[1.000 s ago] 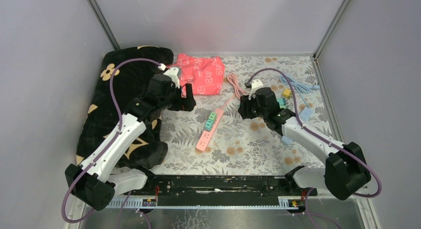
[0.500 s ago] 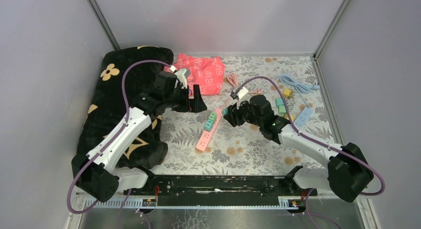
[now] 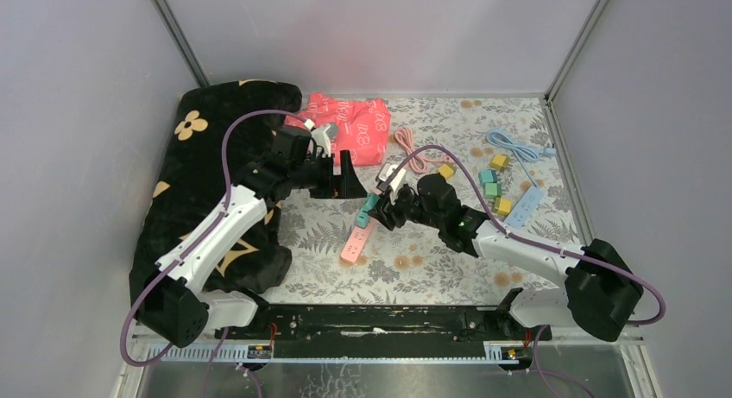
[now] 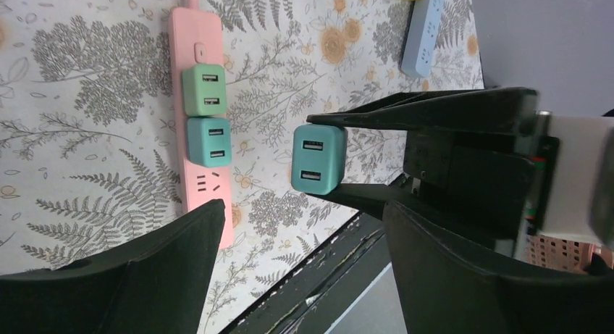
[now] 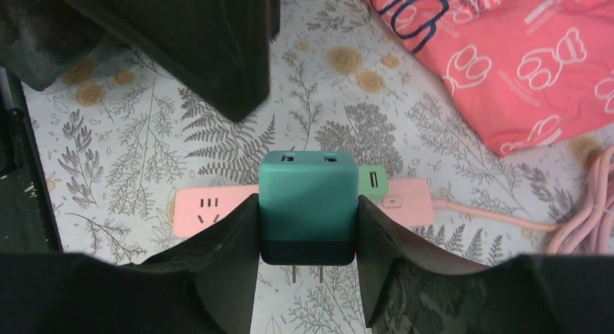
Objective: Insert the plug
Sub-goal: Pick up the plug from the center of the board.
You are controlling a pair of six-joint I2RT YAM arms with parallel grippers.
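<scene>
A pink power strip [image 3: 352, 241] lies on the floral mat, also in the left wrist view [image 4: 204, 189] and the right wrist view [image 5: 206, 207]. A green plug [image 4: 203, 88] and a teal plug [image 4: 208, 142] sit in its sockets. My right gripper [image 3: 382, 210] [image 5: 308, 222] is shut on another teal plug [image 5: 308, 203] [image 4: 318, 159]. It holds the plug just above the strip's middle, with the two prongs bare and pointing down. My left gripper [image 3: 343, 180] [image 4: 304, 276] is open and empty, just left of the strip's far end.
A black flowered blanket [image 3: 198, 173] lies at the left, a red cloth [image 3: 354, 130] at the back. The pink cable [image 3: 410, 148] coils behind the strip. A blue strip [image 3: 524, 206], blue cable [image 3: 518, 148] and small yellow and green plugs [image 3: 492, 189] lie at the right.
My right gripper has carried the teal plug leftwards, from just right of the pink strip to over it. My left gripper has moved right, towards the strip's far end.
</scene>
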